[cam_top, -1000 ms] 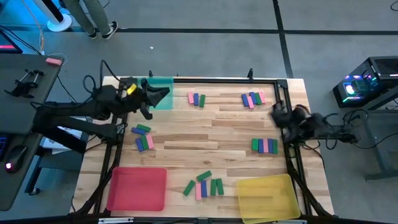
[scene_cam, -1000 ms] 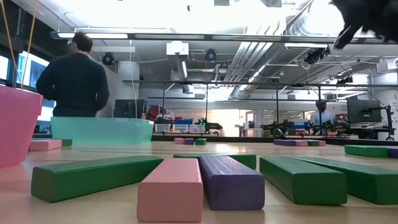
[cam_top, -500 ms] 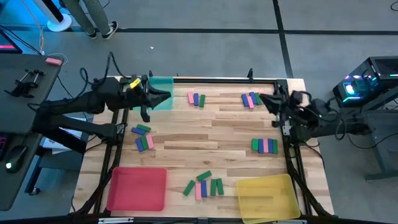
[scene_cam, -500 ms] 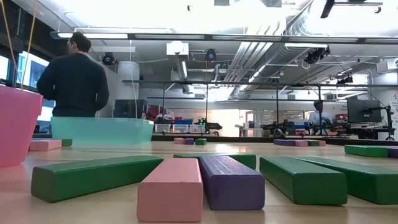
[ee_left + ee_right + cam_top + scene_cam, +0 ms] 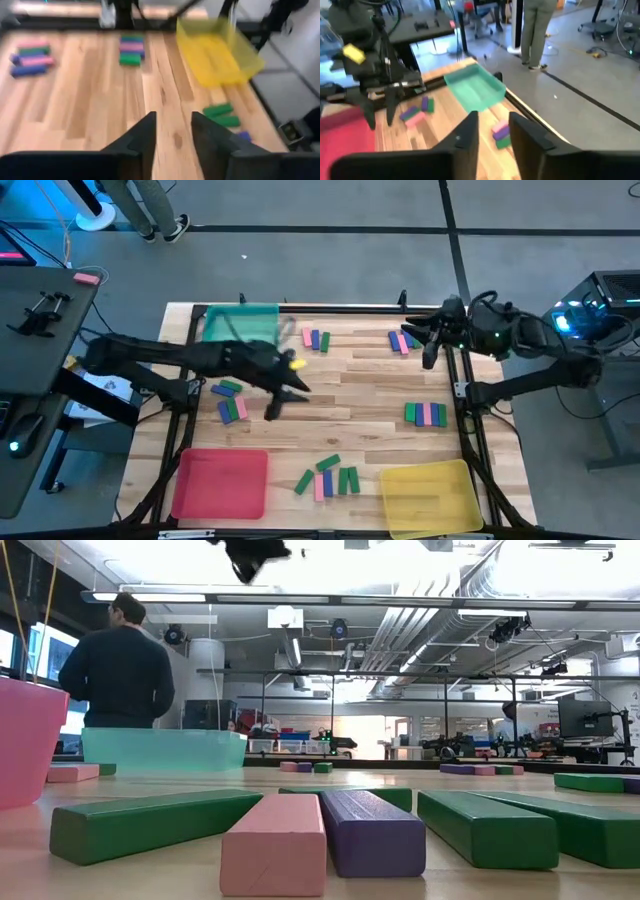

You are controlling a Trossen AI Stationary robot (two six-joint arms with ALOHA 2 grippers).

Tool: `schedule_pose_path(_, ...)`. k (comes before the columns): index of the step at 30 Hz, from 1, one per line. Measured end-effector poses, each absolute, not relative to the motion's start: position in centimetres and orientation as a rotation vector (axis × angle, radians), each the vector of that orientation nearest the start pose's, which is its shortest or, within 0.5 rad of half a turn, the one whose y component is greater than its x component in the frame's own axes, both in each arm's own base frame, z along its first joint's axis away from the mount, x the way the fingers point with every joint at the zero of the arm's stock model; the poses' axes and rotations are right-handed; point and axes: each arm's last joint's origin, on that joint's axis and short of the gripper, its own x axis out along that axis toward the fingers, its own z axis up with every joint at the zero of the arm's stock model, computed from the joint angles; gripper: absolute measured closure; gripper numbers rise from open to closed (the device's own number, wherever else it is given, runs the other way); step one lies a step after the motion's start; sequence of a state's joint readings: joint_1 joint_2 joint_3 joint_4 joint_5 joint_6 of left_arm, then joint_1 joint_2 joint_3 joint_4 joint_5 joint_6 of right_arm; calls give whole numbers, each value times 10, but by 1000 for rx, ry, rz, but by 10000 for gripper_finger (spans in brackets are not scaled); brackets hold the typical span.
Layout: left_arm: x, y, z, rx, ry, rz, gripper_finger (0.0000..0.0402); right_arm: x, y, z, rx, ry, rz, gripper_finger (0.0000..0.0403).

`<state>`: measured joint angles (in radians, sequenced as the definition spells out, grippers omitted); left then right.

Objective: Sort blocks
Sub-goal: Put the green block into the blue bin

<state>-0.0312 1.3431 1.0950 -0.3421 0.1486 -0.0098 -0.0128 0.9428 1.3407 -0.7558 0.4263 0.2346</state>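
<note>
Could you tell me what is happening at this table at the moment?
Two dark robot arms are sorting small flat green, pink and purple blocks, all lying in clusters on the wooden table. The left claw, empty with a gap between its fingers, hangs over the table's middle; the right claw hovers near the far-right cluster.

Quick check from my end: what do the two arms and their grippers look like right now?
Both arms are dark, jointed, with thin black cables looping off them. The left arm carries a small yellow tag near its gripper. The right arm ends in the right gripper. Each gripper has two flat, dark, angular fingers.
</note>
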Motion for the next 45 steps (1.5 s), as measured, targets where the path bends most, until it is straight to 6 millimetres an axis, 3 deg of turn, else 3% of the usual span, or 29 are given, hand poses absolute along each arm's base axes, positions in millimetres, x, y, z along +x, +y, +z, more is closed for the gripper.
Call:
schedule_pose_path(3, 317, -28, 289, -55, 656, -203, 232, 153, -13, 447, 131, 349, -458, 278)
schedule_pose_path(9, 365, -84, 273, -57, 757, -263, 173, 142, -11, 464, 66, 357, -363, 252)
schedule_pose_path(14, 390, -128, 255, -66, 908, -181, 159, 137, -8, 467, 43, 357, -226, 252)
schedule_pose_path(17, 398, -144, 236, -36, 996, -59, 158, 137, -7, 467, 31, 360, -193, 252)
schedule_pose_path(22, 412, -148, 212, -133, 1068, 107, 158, 136, -7, 467, 14, 361, -189, 252)
schedule_pose_path(26, 419, -157, 189, -193, 1137, 69, 158, 137, -7, 467, 14, 363, -189, 252)
schedule_pose_path(31, 422, -167, 170, -144, 1166, 58, 158, 136, -7, 467, 12, 364, -201, 252)
schedule_pose_path(36, 424, -163, 165, -95, 1143, 118, 158, 136, -7, 465, 9, 384, -203, 252)
schedule_pose_path(45, 434, -156, 159, -112, 1125, 64, 158, 136, -7, 464, -9, 389, -202, 252)
